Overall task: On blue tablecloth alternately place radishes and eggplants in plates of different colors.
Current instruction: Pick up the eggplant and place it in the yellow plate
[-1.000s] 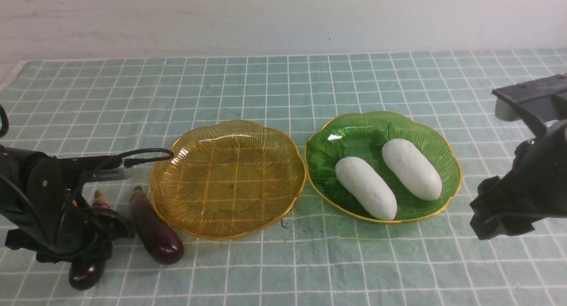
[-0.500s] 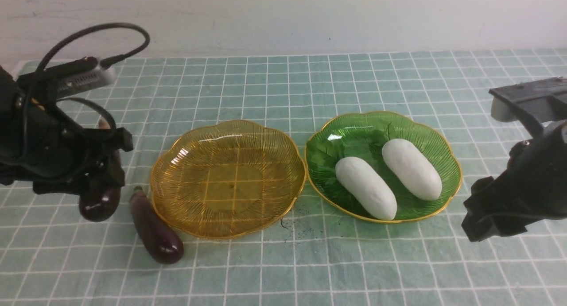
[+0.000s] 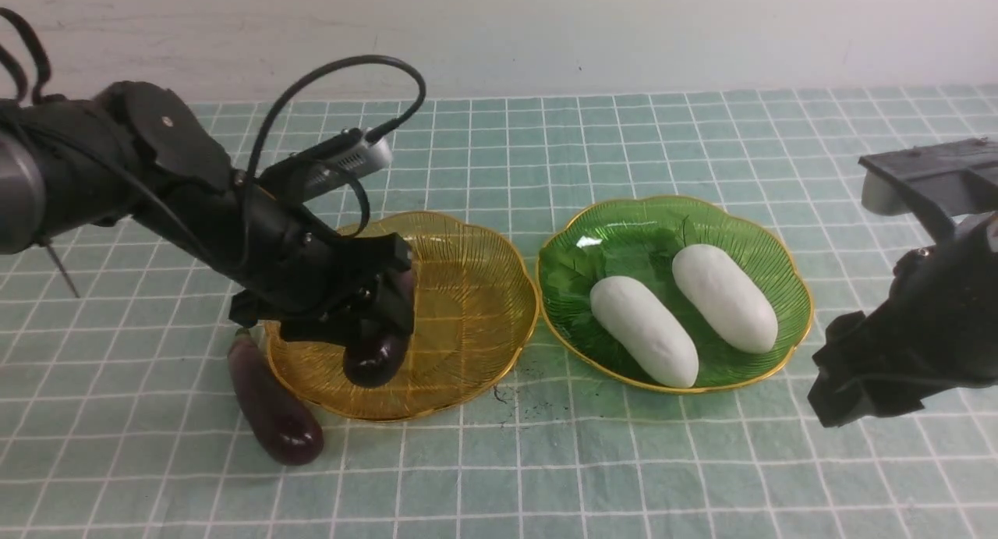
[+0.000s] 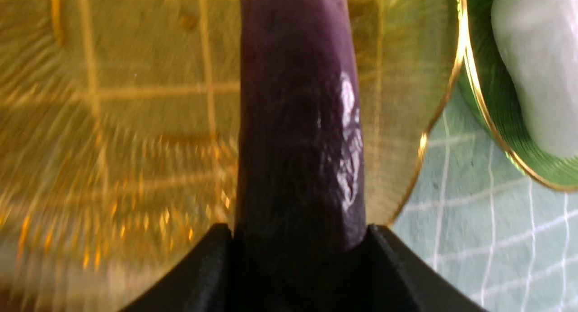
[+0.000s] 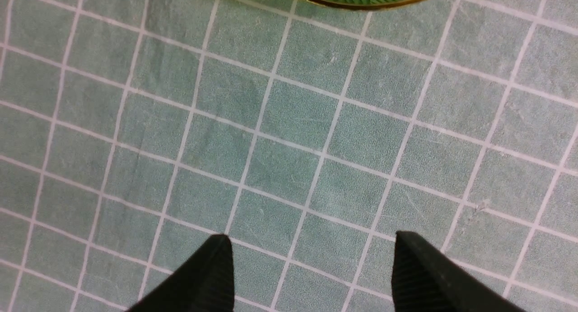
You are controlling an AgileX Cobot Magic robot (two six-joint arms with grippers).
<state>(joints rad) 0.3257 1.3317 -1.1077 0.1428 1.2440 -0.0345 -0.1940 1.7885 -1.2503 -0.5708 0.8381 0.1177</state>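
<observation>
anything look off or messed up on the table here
Only a patch of dark smudges on the blue tablecloth, at the near end of the gap between the amber plate and the green plate. Nothing looks spilled, tipped or broken.

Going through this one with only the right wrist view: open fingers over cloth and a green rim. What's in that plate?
Observer: A near radish and a far radish lie side by side in the green plate.
Operator: What is the left arm doing?
Observer: The left gripper is shut on an eggplant above the amber plate.
Operator: Is there another eggplant?
Observer: Yes, a second eggplant lies on the cloth beside that plate's left rim.
</observation>
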